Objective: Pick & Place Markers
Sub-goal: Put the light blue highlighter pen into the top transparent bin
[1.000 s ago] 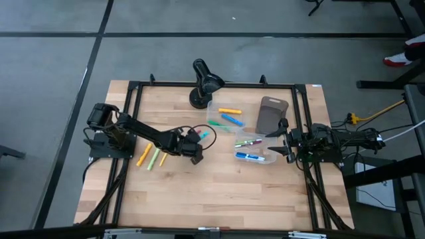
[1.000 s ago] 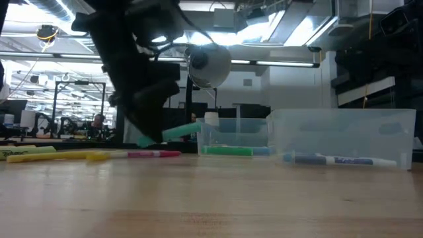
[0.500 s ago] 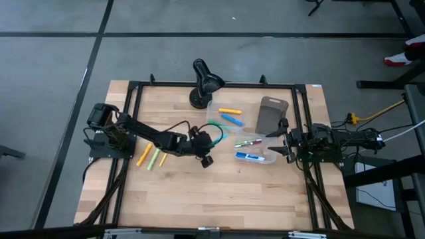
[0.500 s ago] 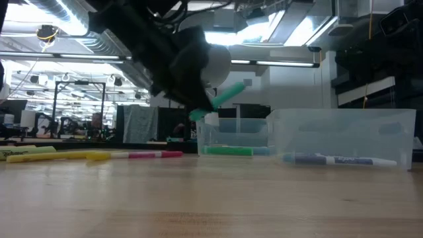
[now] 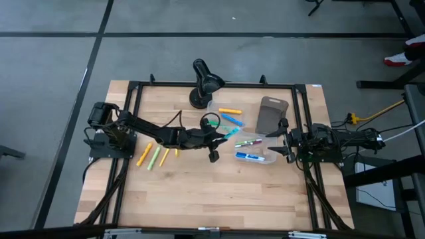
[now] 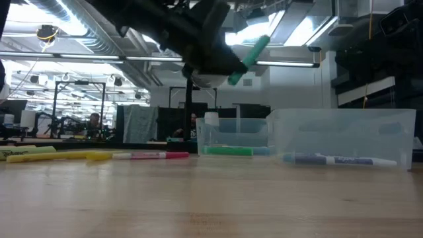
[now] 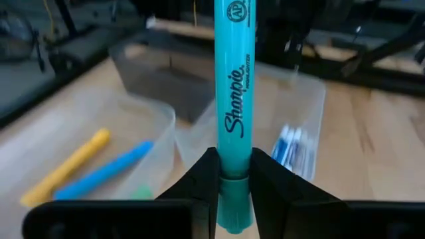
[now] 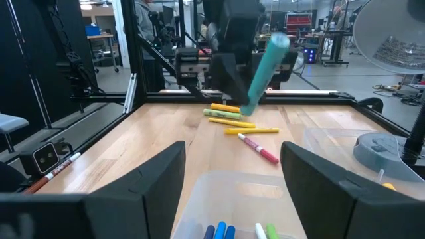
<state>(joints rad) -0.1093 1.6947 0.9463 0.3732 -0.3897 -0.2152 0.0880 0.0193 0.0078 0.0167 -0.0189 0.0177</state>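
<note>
Above the clear bins (image 5: pixel 232 126), left gripper (image 5: pixel 216 137) clamps a teal Sharpie marker (image 7: pixel 234 99) by its base, tilted up, lifted high enough to clear the bin walls. Right gripper (image 5: pixel 284 143) waits at the table's right edge, jaws spread, empty.

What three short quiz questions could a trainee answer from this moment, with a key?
1. True or false: the left gripper is shut on the teal marker.
2. Where is the teal marker? A) lying on the table, B) held in the air near the clear bins, C) inside the grey tray.
3. What colour are the markers in the clear bin nearest the right gripper, seen in the high view?

Key:
1. True; the fingers clamp its lower end.
2. B.
3. Blue, green and pink, lying in the bin nearest that open, waiting gripper.
</note>
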